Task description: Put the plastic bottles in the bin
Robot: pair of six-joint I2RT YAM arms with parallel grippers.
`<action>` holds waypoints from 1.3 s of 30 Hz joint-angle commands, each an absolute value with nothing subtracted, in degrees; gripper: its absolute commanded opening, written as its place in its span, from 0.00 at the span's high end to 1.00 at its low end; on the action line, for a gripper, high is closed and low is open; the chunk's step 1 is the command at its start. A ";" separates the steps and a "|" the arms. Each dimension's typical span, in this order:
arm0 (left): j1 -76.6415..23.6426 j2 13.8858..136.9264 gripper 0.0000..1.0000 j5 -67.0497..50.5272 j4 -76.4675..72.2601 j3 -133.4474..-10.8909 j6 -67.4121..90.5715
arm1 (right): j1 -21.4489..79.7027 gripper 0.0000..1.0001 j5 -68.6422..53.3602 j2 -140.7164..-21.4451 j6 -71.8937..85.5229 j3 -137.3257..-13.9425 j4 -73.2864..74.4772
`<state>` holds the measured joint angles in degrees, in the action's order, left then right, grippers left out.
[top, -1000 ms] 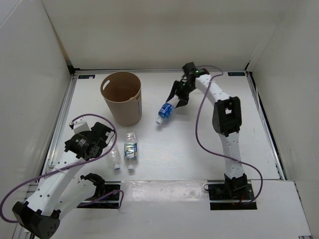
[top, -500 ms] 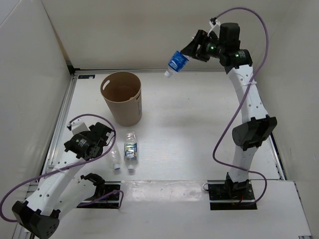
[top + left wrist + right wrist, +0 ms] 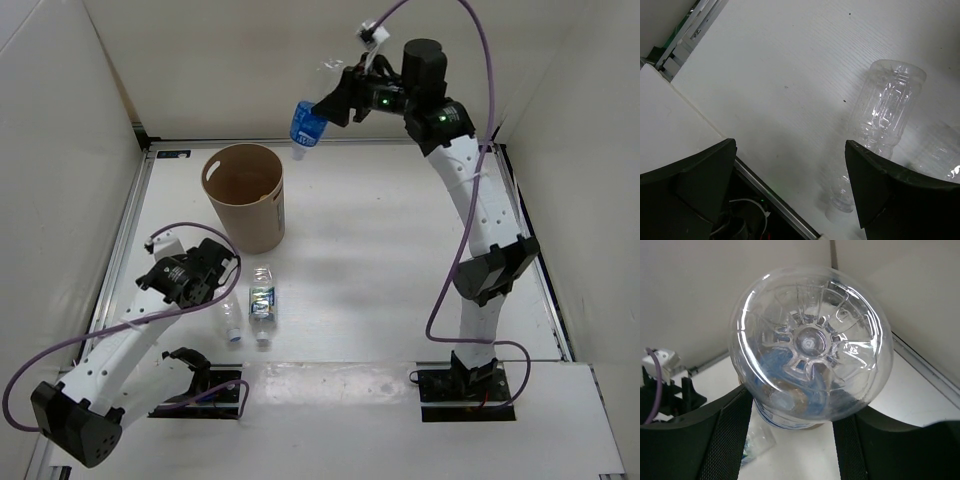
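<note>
My right gripper (image 3: 330, 106) is shut on the clear bottle with the blue label (image 3: 306, 122) and holds it high in the air, cap tilted down, just right of and beyond the tan bin (image 3: 245, 195). In the right wrist view the bottle's base (image 3: 810, 345) fills the gap between the fingers (image 3: 722, 437). My left gripper (image 3: 216, 275) is open and low over the table, just left of the plain clear bottle (image 3: 231, 318), which lies on its side (image 3: 886, 112). The bottle with the green-blue label (image 3: 262, 298) lies beside it.
White walls enclose the table on three sides. A metal rail (image 3: 122, 245) runs along the table's left edge. The left arm's base plate (image 3: 205, 392) lies at the near edge, and its dark edge shows in the left wrist view (image 3: 765, 205).
My right arm has lifted the blue-label bottle off the table and carried it up and left towards the bin. My left gripper has shifted slightly over the plain bottle.
</note>
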<state>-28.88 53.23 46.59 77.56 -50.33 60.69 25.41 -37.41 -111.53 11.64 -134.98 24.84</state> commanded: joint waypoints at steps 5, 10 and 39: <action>-31.99 46.34 0.00 49.74 84.64 -50.71 63.72 | 31.72 1.00 -30.76 -114.08 -5.85 -138.16 27.50; -34.45 41.58 0.00 52.12 85.96 -48.78 67.32 | 35.23 1.00 -29.71 -115.75 -6.59 -138.78 25.40; -36.74 36.57 0.00 54.75 87.01 -47.55 70.83 | 36.92 0.10 -14.68 -117.69 6.50 -145.80 15.91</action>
<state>-35.92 37.10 52.27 77.67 -48.10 68.23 38.94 -19.94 -119.63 0.82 -140.38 20.49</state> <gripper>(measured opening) 1.000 0.904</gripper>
